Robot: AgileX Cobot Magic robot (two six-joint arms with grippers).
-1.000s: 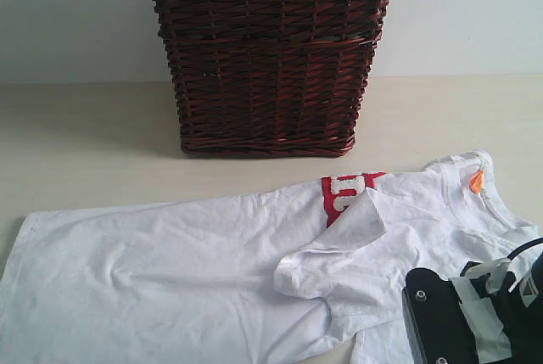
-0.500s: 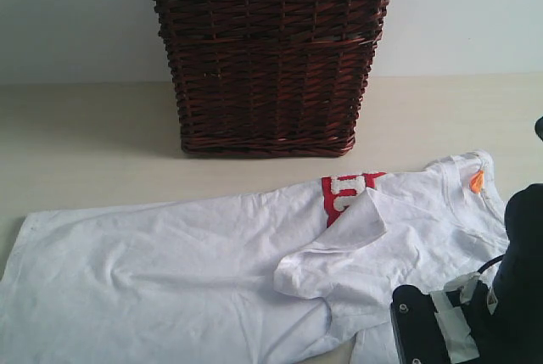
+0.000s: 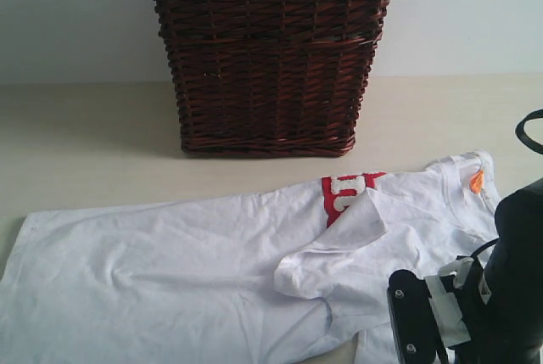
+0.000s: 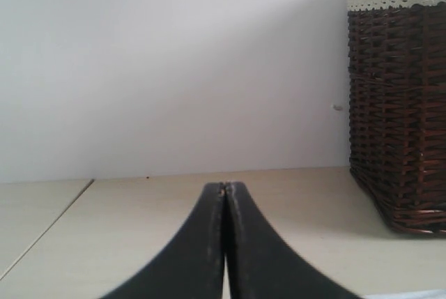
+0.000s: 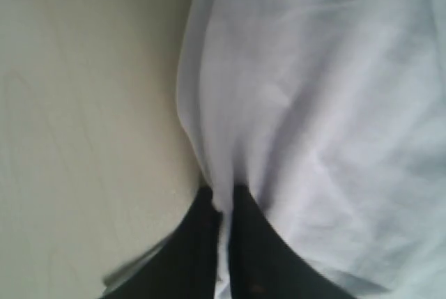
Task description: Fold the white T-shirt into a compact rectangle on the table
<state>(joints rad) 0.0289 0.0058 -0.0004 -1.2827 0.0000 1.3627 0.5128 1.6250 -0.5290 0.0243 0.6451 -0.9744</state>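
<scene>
White T-shirt [image 3: 170,271] edge pinched in rt tool [image 5: 223,198]; left tool [image 4: 224,187] closed, empty.

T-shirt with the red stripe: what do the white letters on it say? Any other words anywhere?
White letters on the thin white T-shirt's red chest band: partly covered by folded cloth, too blurred to read.
Small orange neck tag: too small to read.
No other writing shows.

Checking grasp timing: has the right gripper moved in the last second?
Yes. The right gripper shifted left in the exterior view, farther from the orange neck tag.
</scene>
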